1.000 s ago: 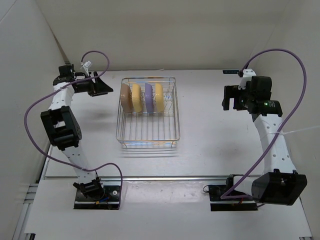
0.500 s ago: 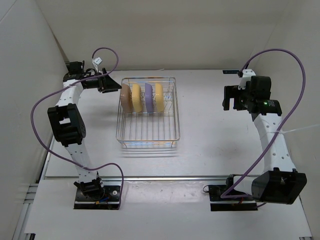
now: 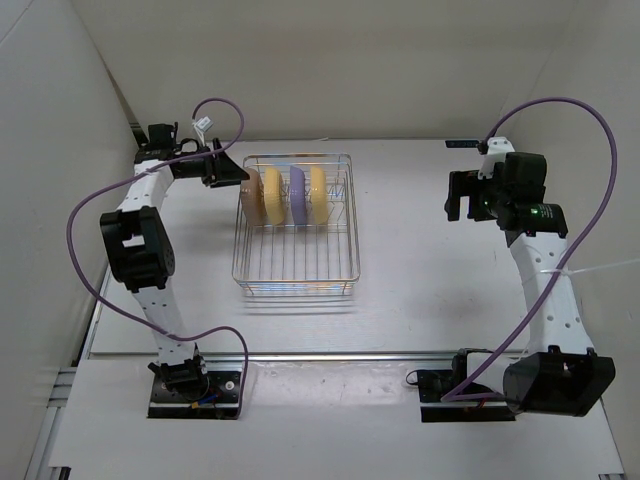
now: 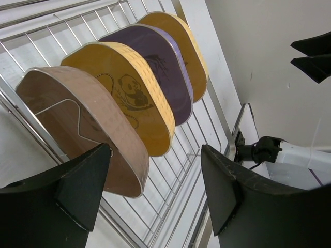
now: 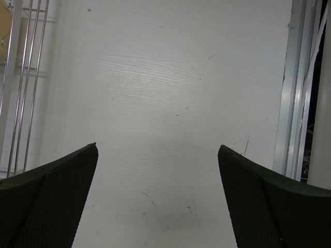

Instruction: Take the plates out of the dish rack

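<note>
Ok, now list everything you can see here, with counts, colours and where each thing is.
dish rack: one, silver wire, left of table centre
tan-pink plate: one, on edge, leftmost in rack
yellow plates: two, second and fourth in rack
purple plate: one, between the yellows
table: one, white, under everything
cables: two, purple, along the arms
arms: two, white and black, either side
left tool: one, black, open, at tan-pink plate
right tool: one, black, open, right of rack

Bright, even overhead light fills every view, leaving only a faint, soft shadow below the dish rack [image 3: 297, 258] at mid-frame.
</note>
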`<state>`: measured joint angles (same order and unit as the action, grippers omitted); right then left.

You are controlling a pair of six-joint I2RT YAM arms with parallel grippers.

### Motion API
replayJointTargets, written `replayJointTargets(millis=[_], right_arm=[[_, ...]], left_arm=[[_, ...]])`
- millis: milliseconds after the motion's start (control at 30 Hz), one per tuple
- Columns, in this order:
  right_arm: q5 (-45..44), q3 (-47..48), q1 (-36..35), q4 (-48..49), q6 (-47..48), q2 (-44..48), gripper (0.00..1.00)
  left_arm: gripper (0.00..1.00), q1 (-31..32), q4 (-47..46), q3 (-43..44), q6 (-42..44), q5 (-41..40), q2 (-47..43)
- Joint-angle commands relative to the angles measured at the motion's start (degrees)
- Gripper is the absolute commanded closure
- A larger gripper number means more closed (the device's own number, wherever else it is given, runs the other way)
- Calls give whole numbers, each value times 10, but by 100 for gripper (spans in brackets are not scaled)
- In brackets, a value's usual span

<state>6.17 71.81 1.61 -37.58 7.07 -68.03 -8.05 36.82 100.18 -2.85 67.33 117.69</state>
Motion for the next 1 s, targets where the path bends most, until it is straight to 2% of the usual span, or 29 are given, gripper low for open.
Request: replayJointTargets(millis=[0,367,467,500,600,767,967], right_arm=[[6,18,2,3,3,18,0],[11,12,2,-2,-2,36,0],[11,12,2,-2,-2,36,0],[11,12,2,-2,-2,36,0],[11,12,2,-2,-2,36,0],[11,1,2,-2,-2,36,0],[11,1,2,-2,-2,41,0]], left_arm=[[19,5,-10,-1,-1,5,-4],[28,10,-4,5,0,7,12],[33,10,-4,0,0,1,12],[43,10,-4,0,0,1,12],[54,10,-4,0,0,1,12],[56,10,-4,0,-5,13,12],[69,10,-11,6,-28,25,12]])
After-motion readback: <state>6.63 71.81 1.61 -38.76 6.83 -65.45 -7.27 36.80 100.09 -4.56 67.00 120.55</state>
